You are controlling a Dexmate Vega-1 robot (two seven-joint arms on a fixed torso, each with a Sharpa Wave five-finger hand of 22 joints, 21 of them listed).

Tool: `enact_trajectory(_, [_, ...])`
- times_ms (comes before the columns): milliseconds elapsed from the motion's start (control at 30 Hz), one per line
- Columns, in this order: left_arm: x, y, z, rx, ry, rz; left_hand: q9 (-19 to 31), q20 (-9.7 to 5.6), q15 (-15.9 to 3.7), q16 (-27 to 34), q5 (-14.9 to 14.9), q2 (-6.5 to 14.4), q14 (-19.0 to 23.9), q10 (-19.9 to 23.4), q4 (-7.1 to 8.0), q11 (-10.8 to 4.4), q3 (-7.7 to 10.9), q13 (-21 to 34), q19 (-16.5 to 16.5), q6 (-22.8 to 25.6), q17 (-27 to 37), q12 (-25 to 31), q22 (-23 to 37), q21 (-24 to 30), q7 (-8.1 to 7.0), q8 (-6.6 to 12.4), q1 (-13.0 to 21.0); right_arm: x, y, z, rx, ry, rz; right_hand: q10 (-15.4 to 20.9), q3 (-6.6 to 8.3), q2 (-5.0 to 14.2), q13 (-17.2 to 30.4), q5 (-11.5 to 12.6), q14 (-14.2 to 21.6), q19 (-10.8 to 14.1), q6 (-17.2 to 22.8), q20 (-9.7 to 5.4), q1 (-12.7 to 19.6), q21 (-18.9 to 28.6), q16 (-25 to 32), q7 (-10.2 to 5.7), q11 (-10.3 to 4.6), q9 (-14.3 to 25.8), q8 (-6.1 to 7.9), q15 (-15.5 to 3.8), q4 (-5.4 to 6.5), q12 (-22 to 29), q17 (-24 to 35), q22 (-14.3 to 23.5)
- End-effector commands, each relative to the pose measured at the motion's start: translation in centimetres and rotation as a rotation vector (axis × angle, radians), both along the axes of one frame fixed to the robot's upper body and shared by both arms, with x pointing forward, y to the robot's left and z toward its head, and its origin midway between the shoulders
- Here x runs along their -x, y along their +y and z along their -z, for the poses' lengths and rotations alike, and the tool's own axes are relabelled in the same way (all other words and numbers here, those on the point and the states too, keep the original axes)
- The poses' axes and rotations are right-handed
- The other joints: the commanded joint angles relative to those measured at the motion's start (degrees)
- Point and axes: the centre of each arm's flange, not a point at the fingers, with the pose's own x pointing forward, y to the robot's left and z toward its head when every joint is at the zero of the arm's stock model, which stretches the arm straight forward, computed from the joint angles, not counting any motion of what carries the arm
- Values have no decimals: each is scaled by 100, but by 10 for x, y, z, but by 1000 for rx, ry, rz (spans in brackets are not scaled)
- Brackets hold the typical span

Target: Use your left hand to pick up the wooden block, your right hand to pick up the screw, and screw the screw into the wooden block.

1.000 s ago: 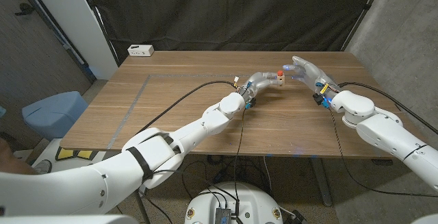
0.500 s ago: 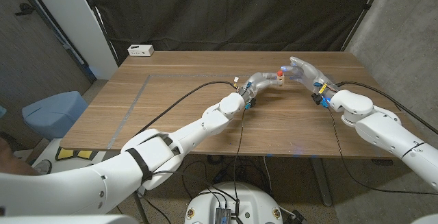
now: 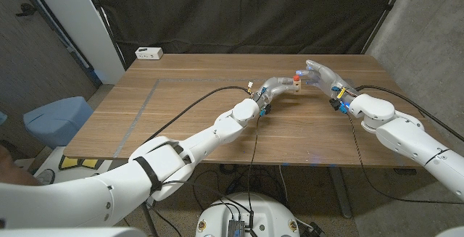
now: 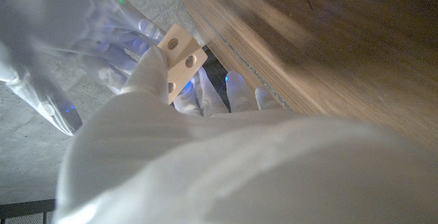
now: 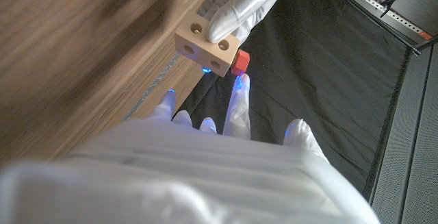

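My left hand holds a pale wooden block with round holes just above the table's far middle. The block sits pinched at the fingertips of the left hand. A red screw sticks out of the block's top. My right hand stands just right of the block, fingers spread. In the right wrist view one fingertip of it reaches up to the red screw head beside the block, the thumb well apart. I cannot tell whether that fingertip touches.
A white box lies at the table's far left corner. A pale tape line runs along the wooden table on the left. Black cables trail over the table to both wrists. A blue seat stands left of the table.
My right hand has drifted slightly left, closing in on the block and screw. The left hand and block have stayed in place.
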Motion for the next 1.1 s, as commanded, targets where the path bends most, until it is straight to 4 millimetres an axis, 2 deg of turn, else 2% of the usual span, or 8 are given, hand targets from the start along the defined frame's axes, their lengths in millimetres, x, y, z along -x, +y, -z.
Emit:
enact_trajectory(33, [-1,-1,-1,2,2,0,20,-41,-248,27,32,65,44,52,162,16,200,39,16,96,16,47,19,13,40,34,23,-2,0,-1,3,8,-1,64,26,35,7,49,-400,-8,105,9,-54,48,37,12,-13,7,49,14,9,50,8,21])
enact_trajectory(400, [-2,-1,-1,-1,2,3,20,-34,-248,24,33,58,50,53,161,17,202,39,15,96,12,47,19,13,33,34,16,-3,0,-2,0,10,-3,113,37,46,6,54,-373,4,186,10,-58,57,49,39,-34,8,67,4,14,55,3,20])
enact_trajectory(1100, [-3,-1,-2,-3,-1,3,19,-36,-250,29,33,61,49,52,151,15,203,38,17,103,16,45,19,13,29,37,35,-5,0,-1,-27,-8,13,38,62,53,7,60,-363,24,-41,8,-42,67,47,-42,-56,9,-40,-4,4,8,-8,20])
